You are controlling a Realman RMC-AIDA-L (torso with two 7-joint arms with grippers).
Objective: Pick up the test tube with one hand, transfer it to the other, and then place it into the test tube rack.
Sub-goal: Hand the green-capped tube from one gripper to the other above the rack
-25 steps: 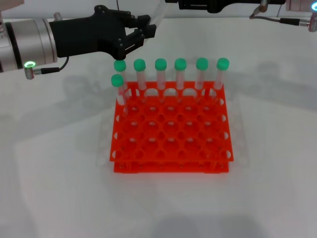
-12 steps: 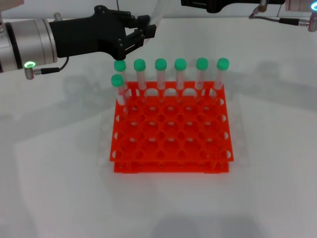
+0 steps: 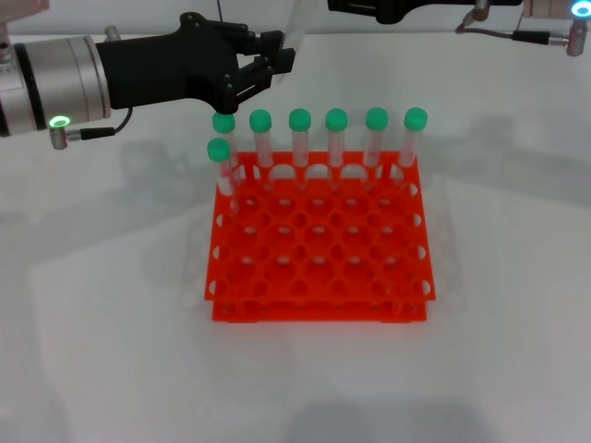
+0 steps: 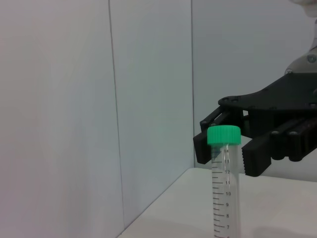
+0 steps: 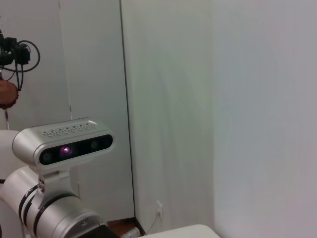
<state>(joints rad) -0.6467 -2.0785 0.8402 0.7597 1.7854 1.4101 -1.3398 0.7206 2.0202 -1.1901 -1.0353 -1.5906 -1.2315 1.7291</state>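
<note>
Two grippers: both raised above the far edge of the white table [image 3: 92,305].
Left gripper [image 3: 268,63]: black, two-fingered, clamped on the slender clear plastic test tube [image 3: 297,26], which stands tilted.
Tube look: green round cap, printed graduations.
Right gripper [image 4: 233,153]: black fingers spread around the cap.
Rack: bright orange-red square test tube rack [image 3: 319,249], below, seven capped tubes [image 3: 335,138].

A pale wall [image 5: 223,99] fills most of the sight here, with a thin dark seam [image 5: 127,109] running straight down it. Low in the corner sits a silver-white camera housing [image 5: 63,145] with a dark lens bar and a small purple glow, mounted on a rounded silver joint [image 5: 44,213]. Some black cables [image 5: 17,52] loop beside a reddish-brown object [image 5: 7,92].
</note>
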